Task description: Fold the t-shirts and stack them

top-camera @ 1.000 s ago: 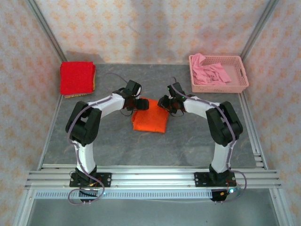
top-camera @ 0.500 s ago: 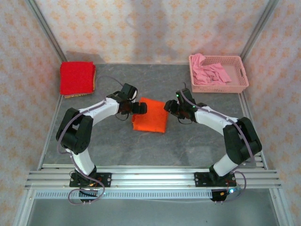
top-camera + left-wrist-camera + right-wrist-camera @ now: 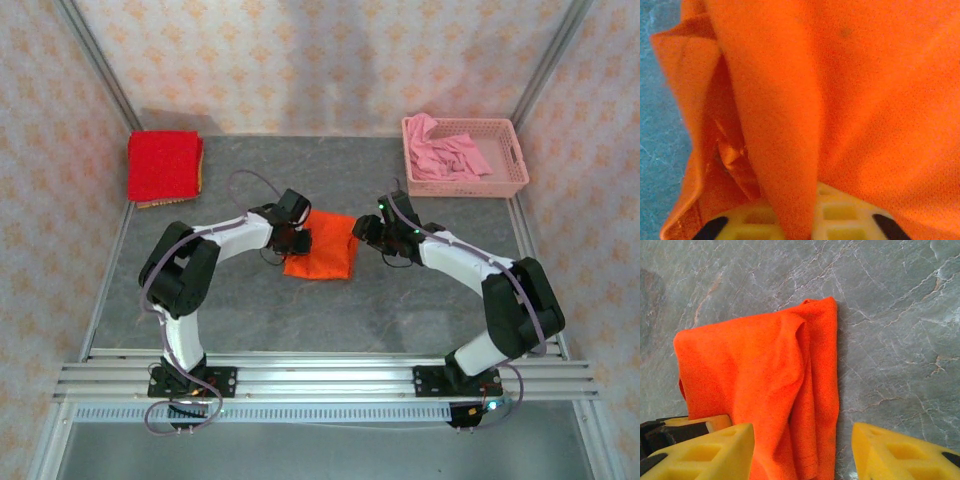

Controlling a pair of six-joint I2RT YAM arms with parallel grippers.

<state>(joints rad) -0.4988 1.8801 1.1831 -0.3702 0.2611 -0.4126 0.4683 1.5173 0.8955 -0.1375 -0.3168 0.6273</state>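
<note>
A folded orange t-shirt (image 3: pixel 325 250) lies on the grey table, mid-way between the arms. My left gripper (image 3: pixel 298 238) sits at its left edge, shut on a raised fold of the orange t-shirt (image 3: pixel 790 150) that runs down between the yellow fingertips (image 3: pixel 840 215). My right gripper (image 3: pixel 362 230) hovers at the shirt's right edge, open. Its yellow fingers (image 3: pixel 715 455) straddle the doubled hem of the orange t-shirt (image 3: pixel 765 370) without pinching it. A folded red t-shirt (image 3: pixel 164 166) rests at the far left corner.
A pink lattice basket (image 3: pixel 510 175) holding crumpled pink cloth (image 3: pixel 450 152) stands at the far right. Patterned walls close in the back and sides. A metal rail (image 3: pixel 320 378) with the arm bases runs along the near edge. Bare grey table (image 3: pixel 330 310) lies in front of the orange shirt.
My left gripper has come down onto the orange shirt's left edge and shut on a fold. My right gripper has backed off to the right edge and opened wider.
</note>
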